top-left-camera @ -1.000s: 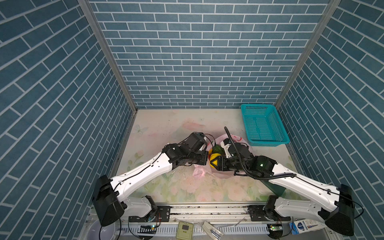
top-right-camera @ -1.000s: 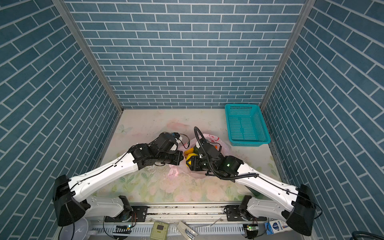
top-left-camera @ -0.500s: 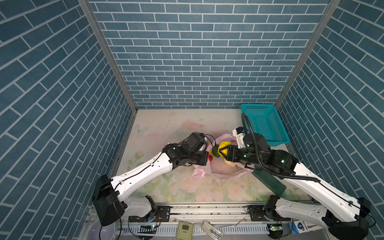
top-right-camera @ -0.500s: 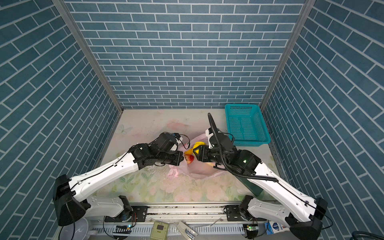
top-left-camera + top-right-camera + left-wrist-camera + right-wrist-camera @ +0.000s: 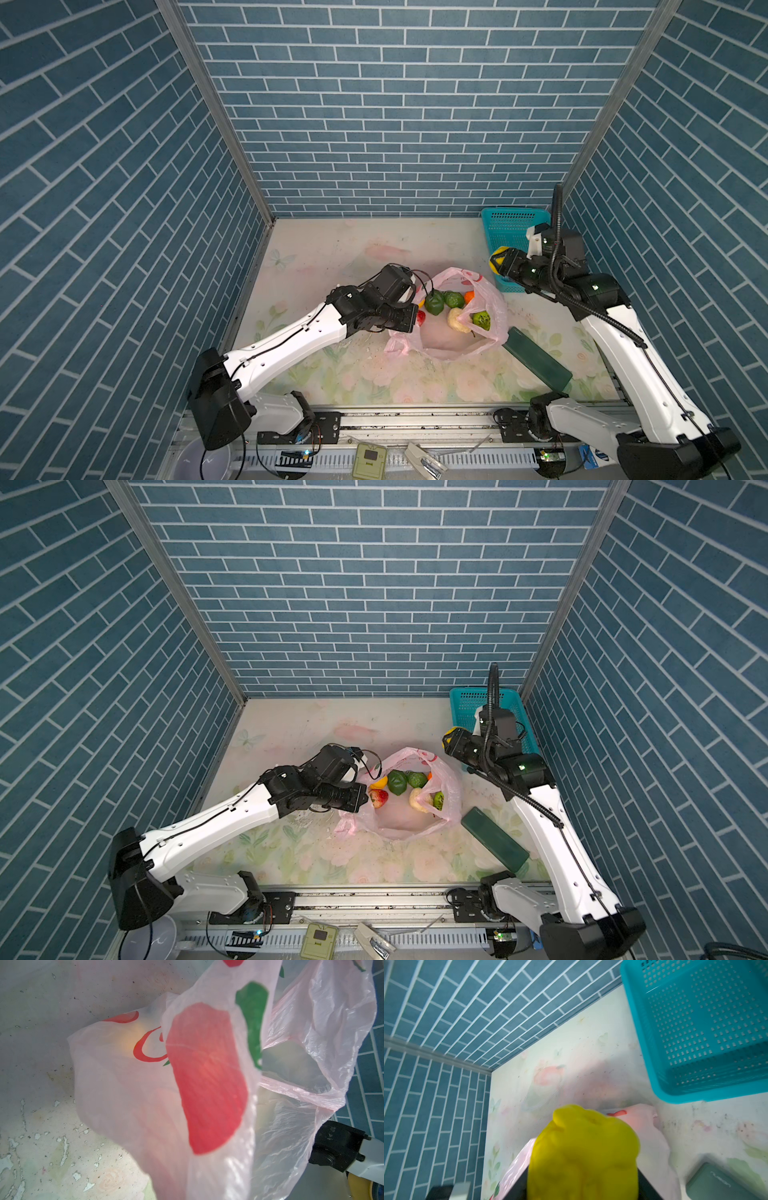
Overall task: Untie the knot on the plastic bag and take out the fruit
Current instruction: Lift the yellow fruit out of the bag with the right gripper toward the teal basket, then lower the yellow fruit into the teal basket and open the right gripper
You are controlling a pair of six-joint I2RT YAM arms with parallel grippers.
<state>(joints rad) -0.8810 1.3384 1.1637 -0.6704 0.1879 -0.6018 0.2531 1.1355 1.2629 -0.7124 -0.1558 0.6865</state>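
On the floral table top, near its middle, the plastic bag (image 5: pixel 440 344) is found lying with its mouth open upward. No knot is seen, and one handle loop (image 5: pixel 395 347) trails loose on the table, so the untying is judged complete. Several pieces of fruit are noted inside, among them a dark green piece (image 5: pixel 434 303), a light green piece (image 5: pixel 454 298), a red piece (image 5: pixel 420 318) and a cream-white piece (image 5: pixel 456 320). One change is recorded: a second ago the yellow fruit (image 5: pixel 583 1153) was held low at the bag's mouth, and it is now lifted clear and carried well apart from the bag. It is held in the air near the teal basket (image 5: pixel 510 237), and it cannot be told whether it is yet over the rim. Removal is therefore judged under way, with this piece out and the rest left inside. The right gripper (image 5: pixel 500 262) is seen partly open, its fingers (image 5: pixel 649 1185) set against the sides of the yellow fruit. The left gripper (image 5: pixel 409 323) is closed right down at the bag's left rim. Its wrist view is filled by the printed film drawn up close, so the rim is judged pinched and the mouth held open by it. Further out, a dark green flat block (image 5: pixel 536 361) lies on the table beside the bag and is touched by neither arm.
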